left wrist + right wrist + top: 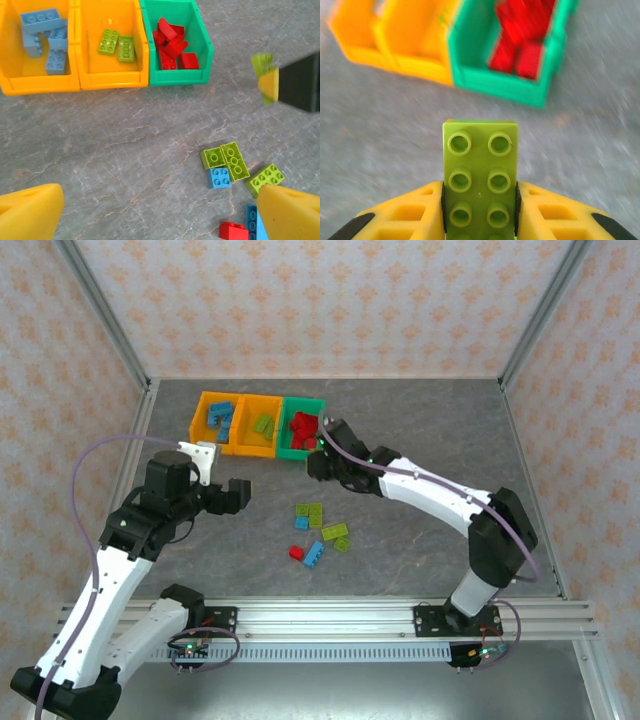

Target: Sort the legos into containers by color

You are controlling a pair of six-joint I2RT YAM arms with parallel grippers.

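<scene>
Left gripper: jaws wide apart, nothing held, over bare table. Bins are ahead of it: blue bricks in the left one, lime pair in the middle, red bricks in the green bin. Loose legos lie close on its right, several touching, so a pick there likely nudges the neighbours.

Right gripper: clamped on a lime brick, fingers on the long sides, studs facing the camera. The brick looks light, rigid and smooth-walled. A side grip suits it, but a shallow pinch could slip. Green bin is just ahead of it, middle bin ahead-left. Green bin's wall is in the way and its rim needs clearing.
</scene>
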